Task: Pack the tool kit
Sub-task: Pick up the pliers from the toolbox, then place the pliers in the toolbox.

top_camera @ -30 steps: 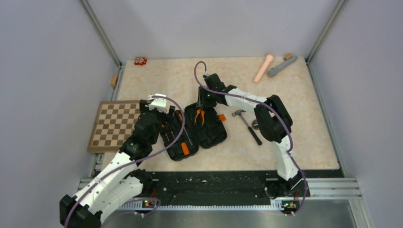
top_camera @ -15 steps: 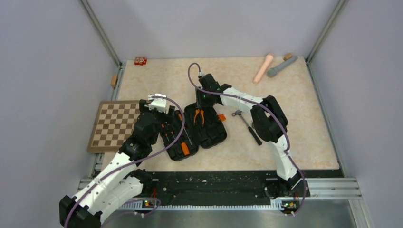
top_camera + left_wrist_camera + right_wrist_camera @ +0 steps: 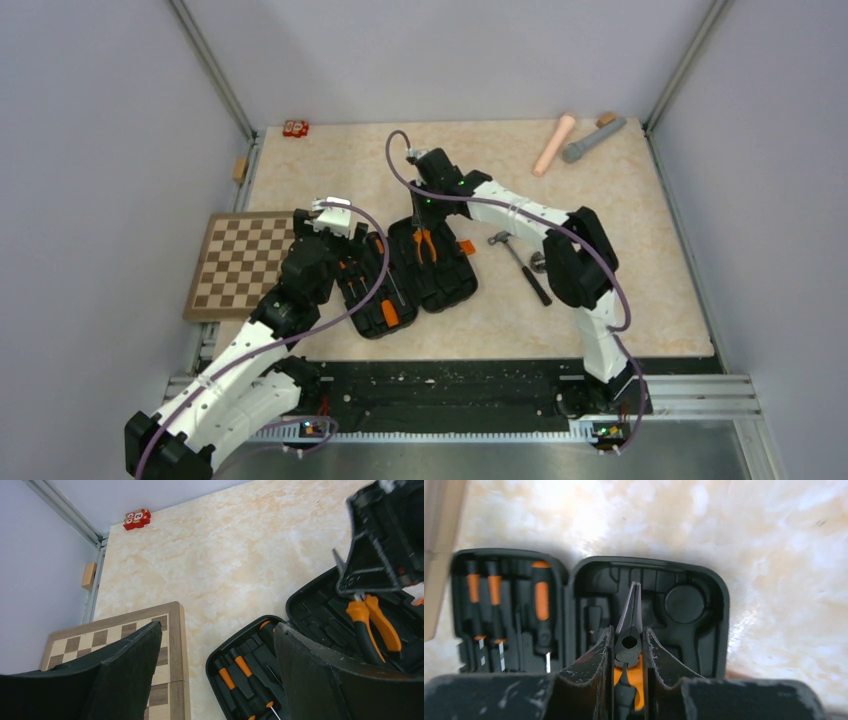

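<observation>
The black tool kit case [image 3: 458,290] lies open in the middle of the table, both halves facing up. Orange-handled screwdrivers [image 3: 240,675] sit in slots of its left half [image 3: 459,560]. The pliers [image 3: 631,610] lie in the right half [image 3: 704,580], nose pointing to the far side. My right gripper [image 3: 629,632] reaches down into that half, its fingers pressed on either side of the pliers' pivot [image 3: 424,245]. My left gripper [image 3: 215,645] hovers open over the case's left edge with nothing between its fingers [image 3: 125,670].
A brown chessboard [image 3: 240,262] lies left of the case. A hammer [image 3: 520,262] rests to the right, near the orange latch [image 3: 466,247]. Pink [image 3: 553,143] and grey [image 3: 593,139] cylinders lie at the back right. A small red object [image 3: 295,127] sits at the back left.
My right gripper has shifted slightly left and its jaws have closed in on the pliers. The left arm has not moved.
</observation>
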`<state>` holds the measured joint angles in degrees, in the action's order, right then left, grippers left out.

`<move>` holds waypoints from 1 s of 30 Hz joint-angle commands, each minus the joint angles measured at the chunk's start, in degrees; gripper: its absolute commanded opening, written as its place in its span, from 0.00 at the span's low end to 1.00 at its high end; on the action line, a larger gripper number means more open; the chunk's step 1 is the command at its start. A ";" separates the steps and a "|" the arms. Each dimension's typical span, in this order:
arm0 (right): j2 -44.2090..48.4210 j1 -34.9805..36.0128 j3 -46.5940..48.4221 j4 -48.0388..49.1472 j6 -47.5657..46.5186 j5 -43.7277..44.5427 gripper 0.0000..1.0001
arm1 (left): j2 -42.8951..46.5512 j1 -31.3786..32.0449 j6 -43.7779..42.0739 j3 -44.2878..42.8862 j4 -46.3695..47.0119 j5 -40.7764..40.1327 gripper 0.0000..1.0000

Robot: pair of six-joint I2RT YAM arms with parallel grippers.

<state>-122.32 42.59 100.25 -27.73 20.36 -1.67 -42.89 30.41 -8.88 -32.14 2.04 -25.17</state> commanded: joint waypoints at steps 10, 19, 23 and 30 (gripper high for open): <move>19.33 2.61 -4.39 -5.61 -39.75 -8.91 0.00 | 1.77 -0.19 0.12 0.78 5.49 -13.11 0.85; 21.33 10.13 -9.26 -17.20 -82.44 -16.64 0.00 | 3.33 -3.50 1.76 1.19 7.28 -24.36 0.87; 17.64 13.09 -11.09 -17.40 -86.17 -13.28 0.00 | 3.76 -4.13 1.64 1.63 7.96 -23.97 0.87; 13.96 18.06 -15.53 -14.64 -87.99 -7.16 0.13 | 3.70 -4.16 1.62 1.78 7.93 -22.50 0.86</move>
<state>-107.48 58.26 86.41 -44.18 -63.18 -11.53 -39.75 26.55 -7.97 -31.18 6.94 -47.64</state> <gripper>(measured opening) 0.183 0.863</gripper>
